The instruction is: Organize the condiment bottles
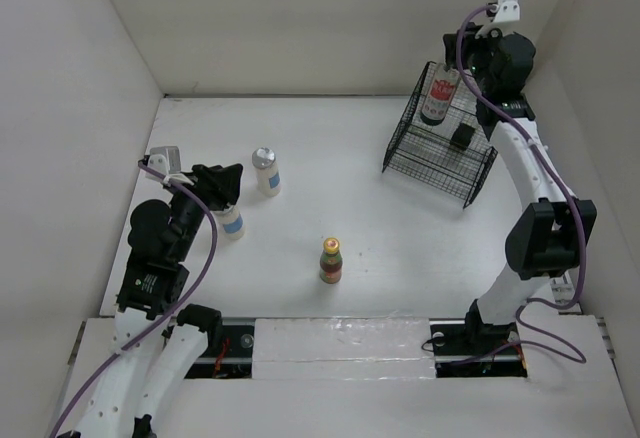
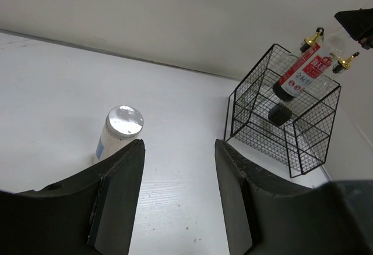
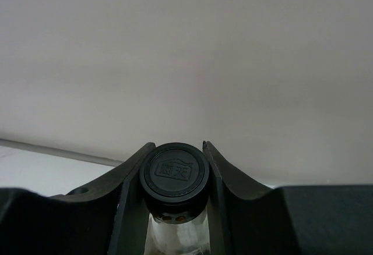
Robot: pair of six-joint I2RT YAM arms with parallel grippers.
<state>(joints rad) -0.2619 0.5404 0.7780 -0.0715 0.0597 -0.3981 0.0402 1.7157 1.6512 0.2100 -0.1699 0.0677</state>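
One dark bottle, red label, black cap

Enclosed by plain white panels: back wall along the far edge, left wall and right wall along the side edges. Floored with white tabletop, faintly wood-grained. Lit evenly, soft shadows only. Bordered at the near edge by white ledge.

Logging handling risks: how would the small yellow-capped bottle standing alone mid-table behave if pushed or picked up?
The small yellow-capped bottle stands upright, taller than wide, so a high sideways push would probably tip it. Its round body would then likely roll on the smooth table. It looks rigid and small, so probably light and firm in a grasp.
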